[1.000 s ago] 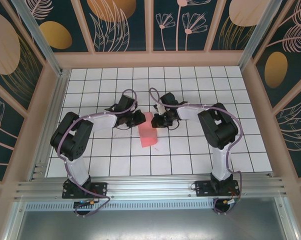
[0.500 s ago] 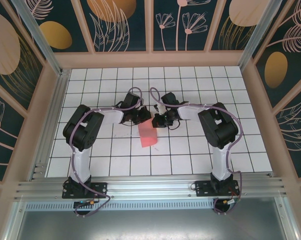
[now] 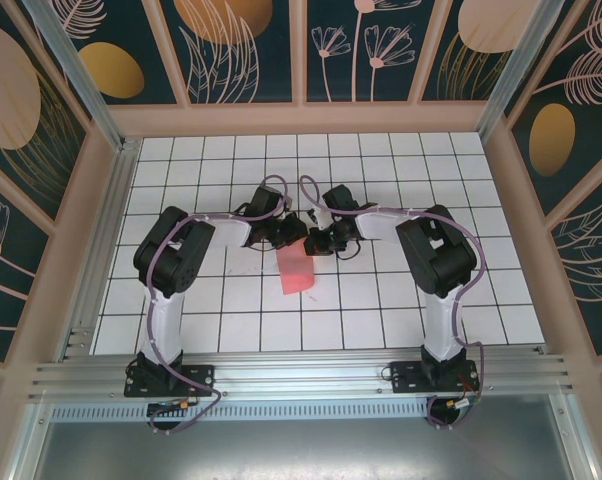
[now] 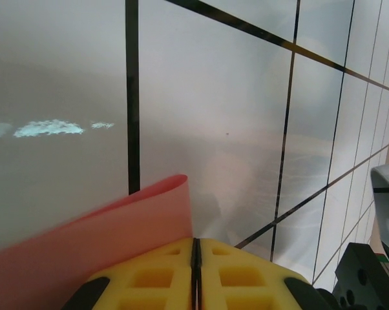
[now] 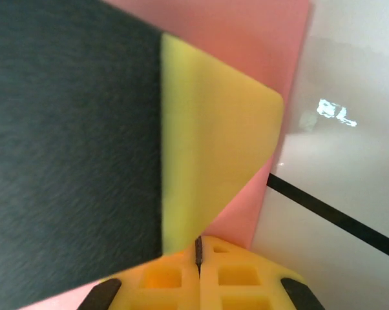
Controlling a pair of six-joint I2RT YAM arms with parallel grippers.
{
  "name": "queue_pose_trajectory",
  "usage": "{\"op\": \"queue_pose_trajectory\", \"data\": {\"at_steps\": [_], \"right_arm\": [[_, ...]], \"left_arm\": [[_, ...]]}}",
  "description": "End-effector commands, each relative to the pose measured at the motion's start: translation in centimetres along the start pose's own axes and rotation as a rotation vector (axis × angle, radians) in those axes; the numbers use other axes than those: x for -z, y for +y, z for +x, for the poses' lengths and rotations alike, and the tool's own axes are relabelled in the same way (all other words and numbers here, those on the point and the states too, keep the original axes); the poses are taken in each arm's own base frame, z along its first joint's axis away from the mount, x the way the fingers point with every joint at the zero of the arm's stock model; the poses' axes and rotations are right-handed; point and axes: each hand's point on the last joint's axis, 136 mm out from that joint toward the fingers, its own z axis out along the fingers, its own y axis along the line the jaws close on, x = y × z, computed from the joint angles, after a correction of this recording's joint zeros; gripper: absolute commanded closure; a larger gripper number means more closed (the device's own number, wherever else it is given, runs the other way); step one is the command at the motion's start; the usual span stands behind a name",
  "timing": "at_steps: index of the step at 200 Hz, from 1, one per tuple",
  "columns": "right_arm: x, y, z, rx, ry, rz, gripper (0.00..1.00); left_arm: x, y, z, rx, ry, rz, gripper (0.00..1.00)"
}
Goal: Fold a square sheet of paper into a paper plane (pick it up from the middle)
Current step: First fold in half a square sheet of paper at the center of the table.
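Note:
The square sheet of paper (image 3: pixel 297 272) lies folded into a narrow pink-red strip on the white grid table. Both grippers meet at its far end. My left gripper (image 3: pixel 289 233) is nearly shut, its yellow pads (image 4: pixel 246 274) close together. A lifted curl of the paper (image 4: pixel 91 236) rises beside the left pad. I cannot tell whether that pad touches it. My right gripper (image 3: pixel 318 242) is shut, its tips (image 5: pixel 198 248) over the pink paper (image 5: pixel 246 39). The left gripper's yellow finger (image 5: pixel 207 142) and black body (image 5: pixel 72 148) cross right in front of it.
The white table (image 3: pixel 401 300) with black grid lines is fenced by a wooden frame (image 3: pixel 301 118) and an aluminium rail (image 3: pixel 301 375) at the near edge. Part of the right arm (image 4: pixel 375 258) shows low at the right of the left wrist view.
The left arm has swung its elbow to the right and brought its gripper closer to the paper's far end. The right arm and the paper have stayed put.

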Motion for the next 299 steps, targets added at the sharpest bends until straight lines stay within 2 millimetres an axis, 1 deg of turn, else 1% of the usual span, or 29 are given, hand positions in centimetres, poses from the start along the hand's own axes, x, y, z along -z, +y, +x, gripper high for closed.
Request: {"op": "queue_pose_trajectory", "data": {"at_steps": [1,23,41,63,81,95,106,140,195,217,271,278,286,292,299], "right_arm": [[-2.0,-3.8,4.5,-0.049,0.128,0.101,0.95],[-1.9,-3.8,4.7,-0.046,0.129,0.099,0.96],[-1.7,-3.5,4.9,-0.035,0.13,0.086,0.95],[-1.1,-2.6,5.0,-0.007,0.124,0.053,0.93],[-0.4,-1.3,5.2,0.011,0.119,0.006,0.91],[0.0,-0.5,5.6,0.018,0.124,-0.019,0.91],[0.2,-0.3,5.9,0.014,0.129,-0.021,0.9],[0.8,0.4,7.3,-0.012,0.142,-0.055,0.88],[0.8,0.6,10.8,-0.05,0.206,-0.039,0.89],[1.1,1.1,12.6,-0.067,0.229,-0.052,0.88],[1.9,1.7,16.9,-0.153,0.266,-0.069,0.88],[2.1,1.9,17.1,-0.153,0.259,-0.069,0.88],[2.6,2.4,16.5,-0.144,0.232,-0.074,0.88],[3.1,2.9,15.5,-0.13,0.195,-0.081,0.88],[3.8,3.6,13.9,-0.116,0.135,-0.086,0.88]], "left_arm": [[-0.6,2.5,-0.5,0.027,-0.025,-0.108,0.9],[-0.4,4.2,-0.5,0.05,-0.042,-0.188,0.91],[-0.1,5.0,-0.5,0.063,-0.059,-0.23,0.92],[0.0,6.0,0.0,0.083,-0.061,-0.25,0.92],[-0.1,7.0,0.6,0.098,-0.058,-0.266,0.92],[-0.1,7.7,1.0,0.106,-0.057,-0.282,0.92],[-0.1,8.2,1.2,0.111,-0.056,-0.293,0.92],[-0.1,8.9,1.8,0.122,-0.052,-0.293,0.93],[0.0,9.1,1.8,0.118,-0.061,-0.302,0.93],[0.0,9.1,1.8,0.117,-0.062,-0.304,0.93],[0.1,9.1,1.8,0.113,-0.065,-0.306,0.93],[0.1,9.1,1.8,0.112,-0.063,-0.305,0.93],[0.1,9.1,1.8,0.107,-0.062,-0.303,0.93],[0.2,8.9,1.8,0.104,-0.062,-0.298,0.93],[0.2,8.7,1.8,0.098,-0.059,-0.292,0.93]]}}
